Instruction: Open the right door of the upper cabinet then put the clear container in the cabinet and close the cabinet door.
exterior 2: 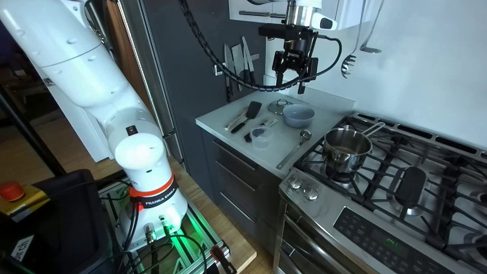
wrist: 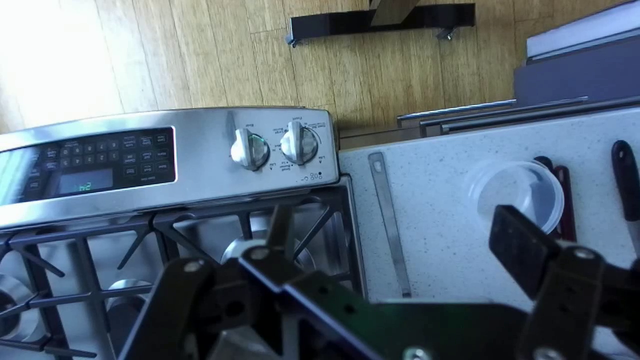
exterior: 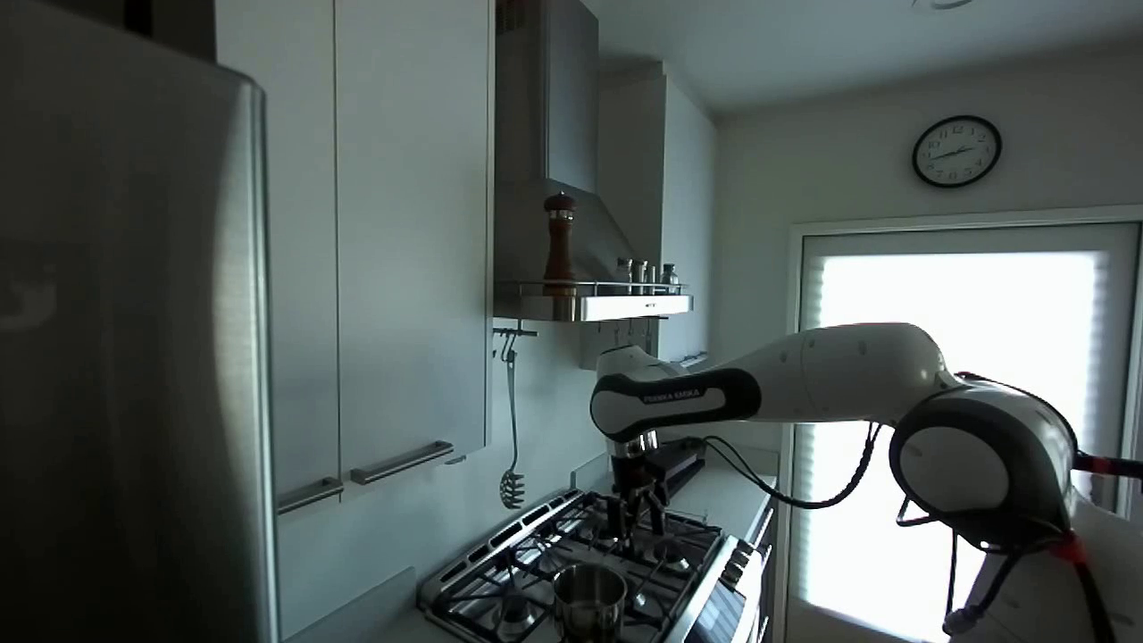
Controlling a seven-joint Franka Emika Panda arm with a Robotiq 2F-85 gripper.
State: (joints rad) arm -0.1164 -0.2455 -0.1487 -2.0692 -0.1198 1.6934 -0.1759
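Here you are, operator: your gripper (exterior 2: 290, 86) hangs in mid-air, released, its fingers (wrist: 520, 250) parted wide! And your clear container (exterior 2: 261, 137)? Down on the counter (exterior 2: 270, 156), well below the gripper and to its left in an exterior view. In the wrist view you have it on the right, a finger covering part of its edge. Now the count: one clear container, one grey bowl (exterior 2: 298, 117), one lid (exterior 2: 274, 108) just left of the bowl, one black spatula (exterior 2: 253, 110) farther left. Three drawer handles (exterior 2: 236, 176) run below the counter. On the stove (exterior 2: 323, 205) you've got one saucepan (exterior 2: 344, 154), with two knobs (exterior 2: 311, 192) at the near left corner. Two utensils (exterior 2: 347, 65) hang by the wall (exterior 2: 418, 57). Across to the upper cabinet (exterior: 277, 223), two doors (exterior: 290, 375) on it: the right door (exterior: 412, 232) is closed, left of your gripper in an exterior view, one bar handle (exterior: 402, 462) near its bottom edge.
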